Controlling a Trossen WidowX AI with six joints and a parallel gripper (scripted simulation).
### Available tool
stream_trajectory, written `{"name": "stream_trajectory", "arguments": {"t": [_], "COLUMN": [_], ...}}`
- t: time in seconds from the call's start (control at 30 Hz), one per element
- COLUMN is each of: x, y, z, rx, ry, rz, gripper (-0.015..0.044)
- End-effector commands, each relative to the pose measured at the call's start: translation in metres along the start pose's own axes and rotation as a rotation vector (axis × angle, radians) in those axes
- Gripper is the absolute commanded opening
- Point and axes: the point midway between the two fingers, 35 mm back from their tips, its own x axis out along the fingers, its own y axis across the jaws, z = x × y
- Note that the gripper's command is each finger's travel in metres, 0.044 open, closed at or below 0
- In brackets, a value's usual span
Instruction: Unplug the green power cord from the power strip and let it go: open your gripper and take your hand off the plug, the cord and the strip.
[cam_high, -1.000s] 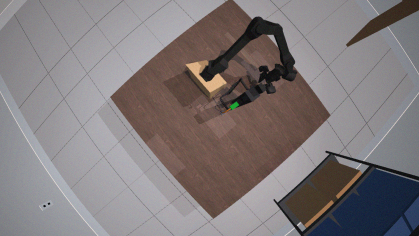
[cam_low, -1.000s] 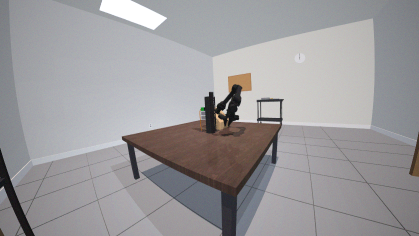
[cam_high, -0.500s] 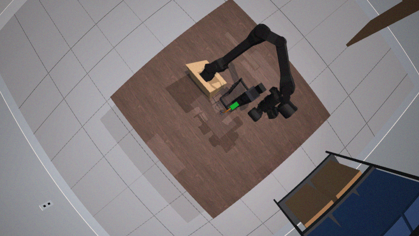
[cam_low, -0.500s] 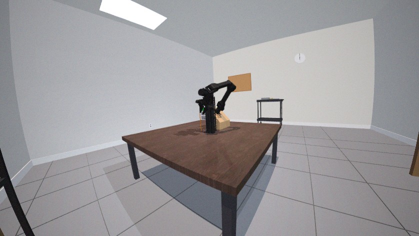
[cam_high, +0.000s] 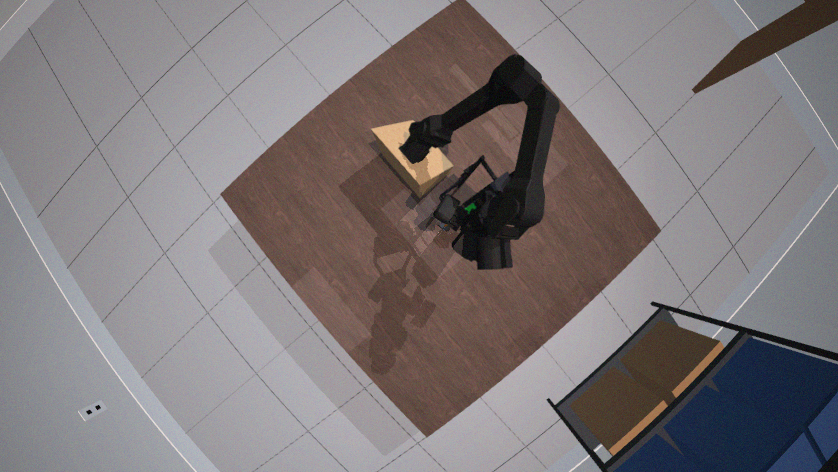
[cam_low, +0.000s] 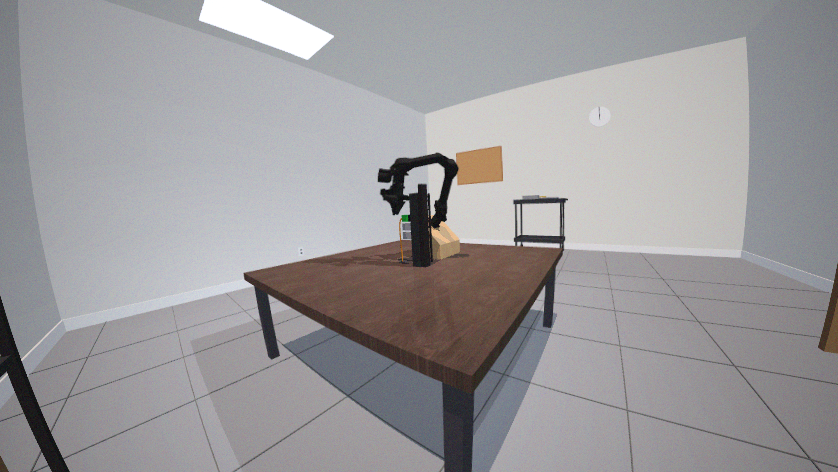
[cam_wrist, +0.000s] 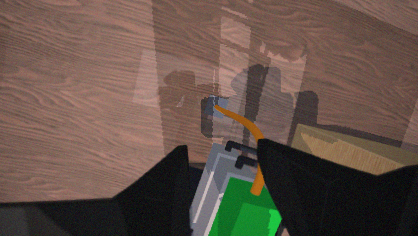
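Wrist view, green plug (cam_wrist: 240, 212) cropped, fingers partly parted.

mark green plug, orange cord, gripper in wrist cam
green plug (cam_wrist: 245, 212): wrist view, on its green top face.
orange cord (cam_wrist: 245, 124): wrist view, on the curved middle stretch.
gripper (cam_wrist: 222, 160): wrist view, midway between the two fingertips.
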Motion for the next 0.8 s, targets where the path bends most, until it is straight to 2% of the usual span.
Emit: {"name": "stream_trajectory", "arguments": {"t": [0.0,0.77], "x": [0.002,-0.001], "y": [-0.032,-0.026], "z": [-0.003,-0.016], "rx": [0.391,0.391], "ry": [0.175,0.175], "rz": [-0.004,-0.004], "gripper": [0.0160,0.0160]}}
